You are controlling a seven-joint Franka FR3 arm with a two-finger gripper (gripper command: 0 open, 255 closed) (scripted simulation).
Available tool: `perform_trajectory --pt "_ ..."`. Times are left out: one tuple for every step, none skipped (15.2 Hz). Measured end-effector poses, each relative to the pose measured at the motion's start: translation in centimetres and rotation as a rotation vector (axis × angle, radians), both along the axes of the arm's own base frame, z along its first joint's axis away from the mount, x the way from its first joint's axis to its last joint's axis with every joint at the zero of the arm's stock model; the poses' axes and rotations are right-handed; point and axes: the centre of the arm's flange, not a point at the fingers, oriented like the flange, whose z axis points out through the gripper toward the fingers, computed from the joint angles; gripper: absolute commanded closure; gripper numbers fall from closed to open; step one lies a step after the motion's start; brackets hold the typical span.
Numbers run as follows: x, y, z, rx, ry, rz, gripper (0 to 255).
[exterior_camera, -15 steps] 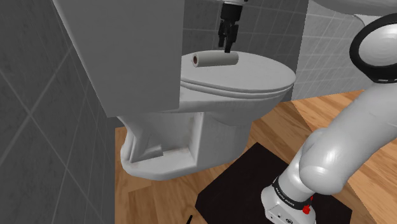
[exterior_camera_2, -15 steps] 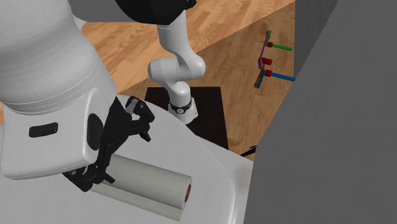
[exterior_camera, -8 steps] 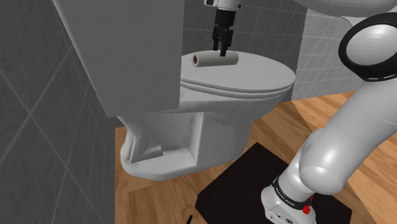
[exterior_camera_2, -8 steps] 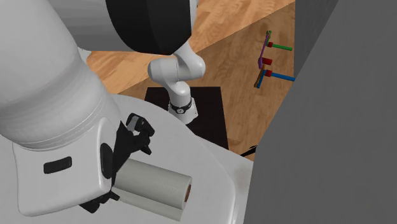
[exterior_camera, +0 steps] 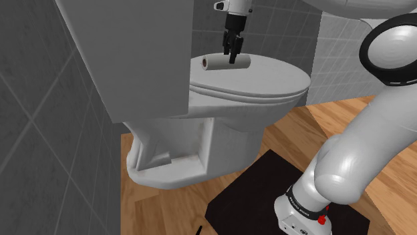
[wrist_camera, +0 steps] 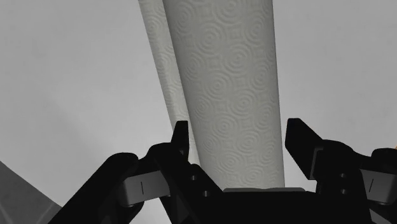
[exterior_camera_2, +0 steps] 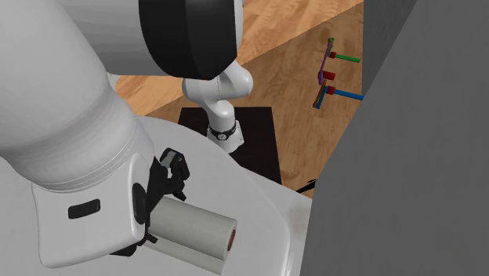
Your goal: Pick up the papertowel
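The pale grey, circle-embossed paper towel roll (exterior_camera: pixel 215 63) (exterior_camera_2: pixel 196 231) (wrist_camera: pixel 232 95) lies on its side on the closed white toilet lid (exterior_camera: pixel 267 80), towards the lid's back edge beside the plain grey cistern (exterior_camera: pixel 133 53). The black-and-grey claw (wrist_camera: pixel 238 127) straddles the roll, released, its fingers spread on either side. Around the lid are grey tiled walls (exterior_camera: pixel 40 133) and a wooden plank floor (exterior_camera: pixel 301 133).

Bathroom: white toilet (exterior_camera: pixel 200 133) with closed lid (exterior_camera: pixel 267 83) mid-frame in shoulder view, grey tiled walls (exterior_camera: pixel 40 147) at left and upper right, wood plank floor (exterior_camera: pixel 321 127) lower right.
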Motion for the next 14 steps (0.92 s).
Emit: perform_trajectory --pt "0.0 0.0 0.0 0.000 0.000 0.000 255" --pt "0.0 0.0 0.0 0.000 -0.001 0.000 255" --pt "0.0 0.0 0.0 0.000 -0.001 0.000 255" --pt "-0.1 0.0 0.0 0.000 -0.001 0.000 255" --pt "0.0 0.0 0.0 0.000 0.000 0.000 255" --pt "0.1 0.0 0.2 0.000 0.002 -0.001 255" --pt "0.1 0.1 0.5 0.000 0.003 -0.001 255" --pt "0.0 0.1 1.0 0.000 0.004 -0.001 255" --pt "0.1 0.1 1.5 0.000 0.004 -0.002 255" --pt "0.2 0.1 2.0 0.000 0.004 -0.002 255" --pt "0.2 0.1 2.5 0.000 0.004 -0.002 255" --pt "0.2 0.1 2.9 0.000 0.004 -0.002 255" --pt "0.1 0.1 3.5 0.000 0.004 -0.002 255" --pt "0.2 0.1 4.0 0.000 0.004 -0.002 255"
